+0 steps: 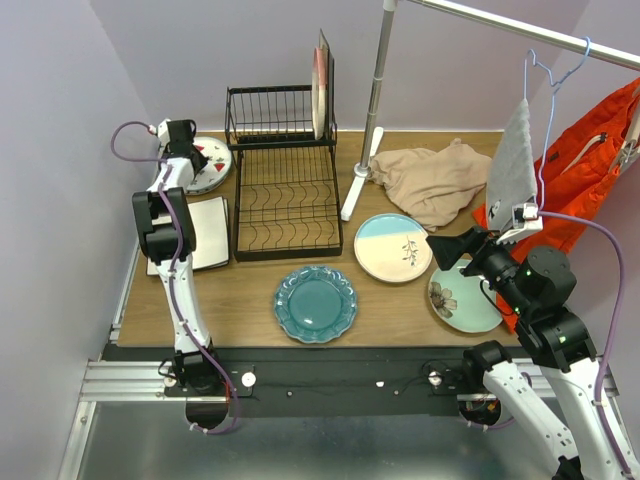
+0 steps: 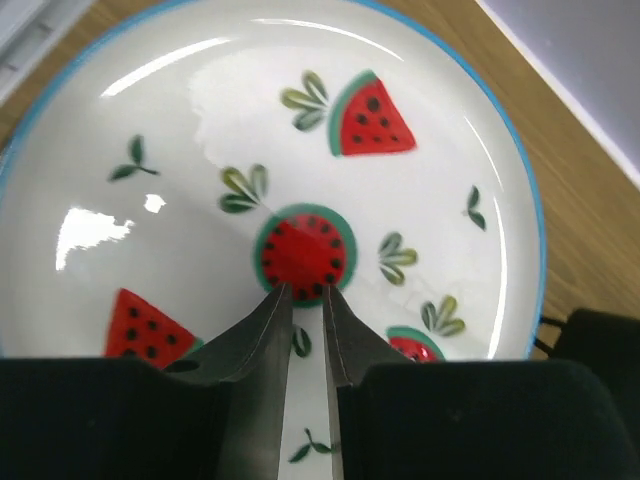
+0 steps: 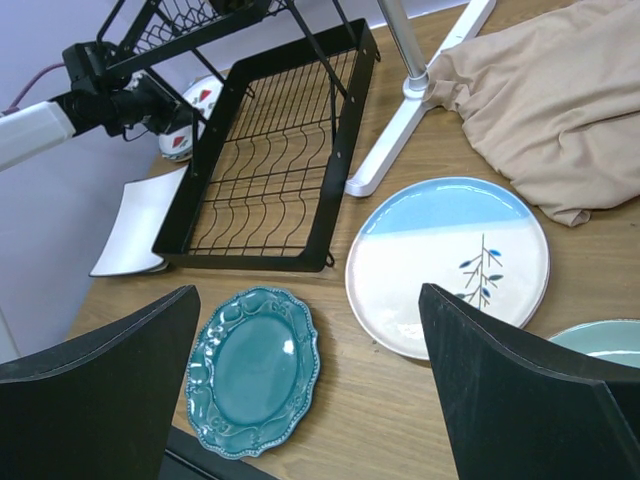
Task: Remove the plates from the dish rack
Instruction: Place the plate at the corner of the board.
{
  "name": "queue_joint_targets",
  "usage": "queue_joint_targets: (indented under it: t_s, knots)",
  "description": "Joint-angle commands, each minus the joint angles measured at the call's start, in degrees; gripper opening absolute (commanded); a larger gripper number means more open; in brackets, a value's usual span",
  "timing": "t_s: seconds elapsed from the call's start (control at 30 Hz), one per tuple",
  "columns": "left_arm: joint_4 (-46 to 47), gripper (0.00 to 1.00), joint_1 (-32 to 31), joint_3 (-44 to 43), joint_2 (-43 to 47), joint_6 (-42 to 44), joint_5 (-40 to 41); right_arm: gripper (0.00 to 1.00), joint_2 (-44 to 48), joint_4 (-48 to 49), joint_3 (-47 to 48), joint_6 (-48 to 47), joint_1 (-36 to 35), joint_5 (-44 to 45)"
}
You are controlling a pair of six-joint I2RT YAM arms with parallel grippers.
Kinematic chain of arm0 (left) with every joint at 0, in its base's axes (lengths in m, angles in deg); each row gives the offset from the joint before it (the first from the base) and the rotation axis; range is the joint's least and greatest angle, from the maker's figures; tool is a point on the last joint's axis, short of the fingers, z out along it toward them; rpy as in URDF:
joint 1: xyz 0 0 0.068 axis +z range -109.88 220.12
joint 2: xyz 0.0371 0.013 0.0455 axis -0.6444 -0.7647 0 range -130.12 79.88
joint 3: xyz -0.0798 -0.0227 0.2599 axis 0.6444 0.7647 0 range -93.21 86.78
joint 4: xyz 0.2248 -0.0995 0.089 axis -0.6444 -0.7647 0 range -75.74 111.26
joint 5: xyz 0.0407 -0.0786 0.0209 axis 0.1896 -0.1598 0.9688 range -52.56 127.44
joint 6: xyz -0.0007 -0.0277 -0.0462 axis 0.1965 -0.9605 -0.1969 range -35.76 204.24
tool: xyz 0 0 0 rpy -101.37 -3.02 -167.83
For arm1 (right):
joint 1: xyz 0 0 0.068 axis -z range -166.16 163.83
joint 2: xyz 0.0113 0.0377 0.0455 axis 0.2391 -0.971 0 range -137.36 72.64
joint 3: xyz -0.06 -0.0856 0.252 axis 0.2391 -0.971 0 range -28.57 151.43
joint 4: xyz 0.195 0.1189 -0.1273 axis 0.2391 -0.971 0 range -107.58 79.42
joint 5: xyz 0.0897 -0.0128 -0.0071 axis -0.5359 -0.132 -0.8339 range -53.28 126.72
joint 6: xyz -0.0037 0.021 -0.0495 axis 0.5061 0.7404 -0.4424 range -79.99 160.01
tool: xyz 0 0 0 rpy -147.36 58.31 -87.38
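Two ceramic plates (image 1: 321, 82), best I can tell, stand on edge at the right end of the black wire dish rack (image 1: 270, 118), up in the top basket. One is pink-rimmed, with a darker one right behind it. They're glazed ceramic, so stiff, slick, a bit hefty for a two-finger pinch, and likely to chip if they knock the wires. I'd grab the top rim where it pokes above the basket, pinch across the thickness, and lift straight up out of the slot before tilting.

Left hand (image 2: 305, 290) hangs over the round white watermelon-print plate (image 2: 200, 150), which lies flat on the wooden tabletop (image 1: 400, 315) left of the rack. Its fingers are almost together, with a thin slit and nothing in it. Right hand (image 3: 307, 292) is spread wide and empty, above the tabletop near the round cream-and-blue plate (image 3: 450, 260).
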Motion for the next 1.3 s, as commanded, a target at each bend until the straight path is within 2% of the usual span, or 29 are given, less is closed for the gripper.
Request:
queue_joint_targets:
  t_s: [0.0,0.4,1.27]
  knots:
    - [-5.3,0.28,2.0,-0.7,3.7,-0.9,7.0,0.99,0.5,1.2,-0.4,-0.9,0.1,1.2]
    - [-7.4,0.28,3.5,1.6,4.6,1.6,12.4,0.99,0.6,1.1,0.0,-1.0,0.0,1.2]
    - [-10.1,0.28,5.6,0.1,2.7,6.0,17.3,0.99,0.5,1.2,0.0,-0.9,0.0,1.2]
